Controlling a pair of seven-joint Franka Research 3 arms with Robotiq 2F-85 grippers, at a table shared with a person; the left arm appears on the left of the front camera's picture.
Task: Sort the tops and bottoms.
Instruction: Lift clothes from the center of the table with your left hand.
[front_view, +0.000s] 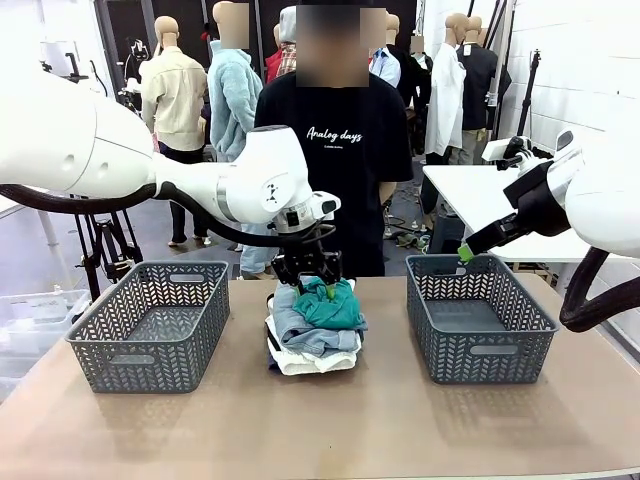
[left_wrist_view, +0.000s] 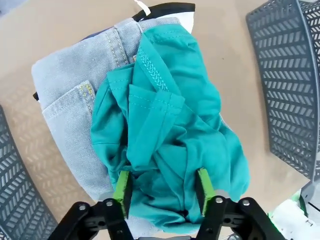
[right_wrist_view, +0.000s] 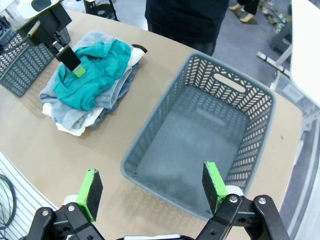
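Pointing down, left fingers (left_wrist_view: 122, 192) straddle the tops (left_wrist_view: 170, 130).

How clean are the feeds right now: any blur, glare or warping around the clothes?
Front view: evenly lit, sharp, soft shadow under the clothes pile. Left wrist view: teal top crisp, stitching readable, basket wall bowed. Right wrist view: sharp, no glare, right basket slightly warped.

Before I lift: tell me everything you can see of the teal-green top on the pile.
The soft teal-green fabric top lies crumpled atop folded pale-blue denim, between the two grey lattice baskets. Stitched hems and loose folds show. The left tool straddles one bunched fold, its green pads against the cloth; a firm grip can't be confirmed.
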